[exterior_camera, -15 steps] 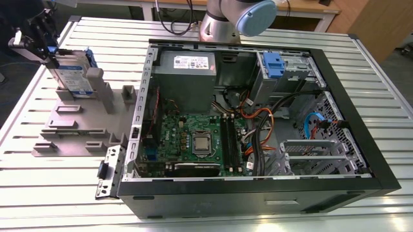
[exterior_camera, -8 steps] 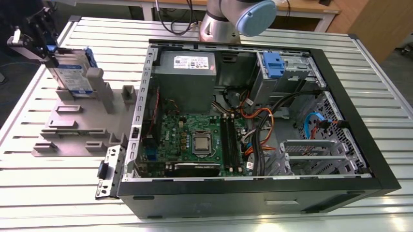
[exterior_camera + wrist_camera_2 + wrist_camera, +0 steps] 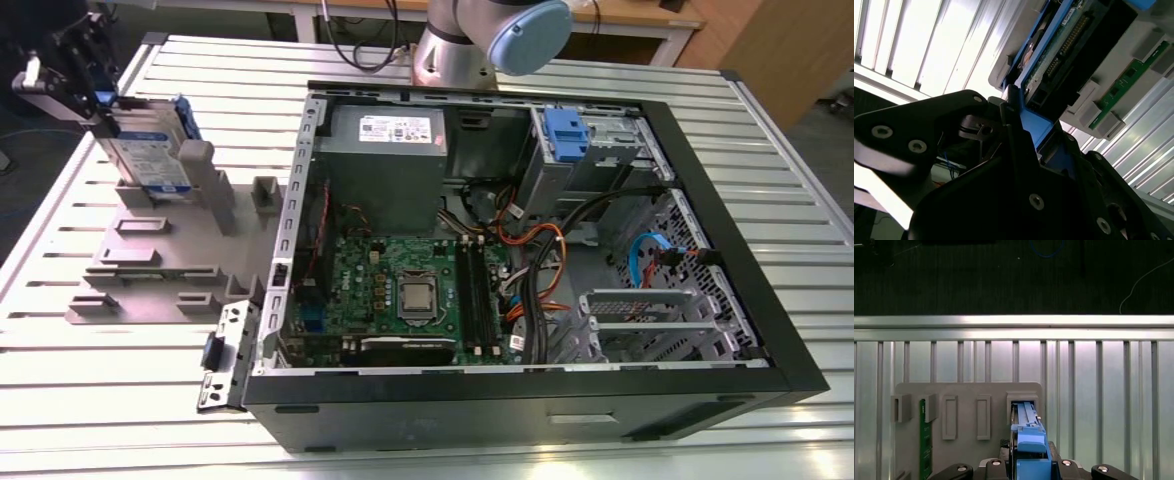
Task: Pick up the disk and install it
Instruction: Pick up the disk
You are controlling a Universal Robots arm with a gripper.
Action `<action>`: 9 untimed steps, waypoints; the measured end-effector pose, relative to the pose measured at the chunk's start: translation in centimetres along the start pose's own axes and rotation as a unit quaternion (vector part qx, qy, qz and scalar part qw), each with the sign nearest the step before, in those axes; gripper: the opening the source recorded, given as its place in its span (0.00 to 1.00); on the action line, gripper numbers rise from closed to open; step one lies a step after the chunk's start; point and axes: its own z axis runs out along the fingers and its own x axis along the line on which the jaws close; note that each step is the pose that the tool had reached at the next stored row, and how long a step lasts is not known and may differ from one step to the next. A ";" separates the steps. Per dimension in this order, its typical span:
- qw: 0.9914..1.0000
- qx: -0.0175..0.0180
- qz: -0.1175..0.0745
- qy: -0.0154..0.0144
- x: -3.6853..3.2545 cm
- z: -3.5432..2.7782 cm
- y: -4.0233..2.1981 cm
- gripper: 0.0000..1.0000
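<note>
Over at the exterior view's left, the gripper (image 3: 94, 98) comes down from above and pinches the blue frame of the disk (image 3: 147, 155). In the second wrist view the black fingers (image 3: 1016, 145) press against that blue edge, one on each side. The disk stands upright on its edge in a slot of the grey holder (image 3: 147, 265), beside the open computer case (image 3: 534, 395), all on the ribbed metal table (image 3: 80, 400)
</note>
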 end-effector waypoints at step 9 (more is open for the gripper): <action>1.000 0.000 0.000 0.001 0.00 -0.37 0.00 0.36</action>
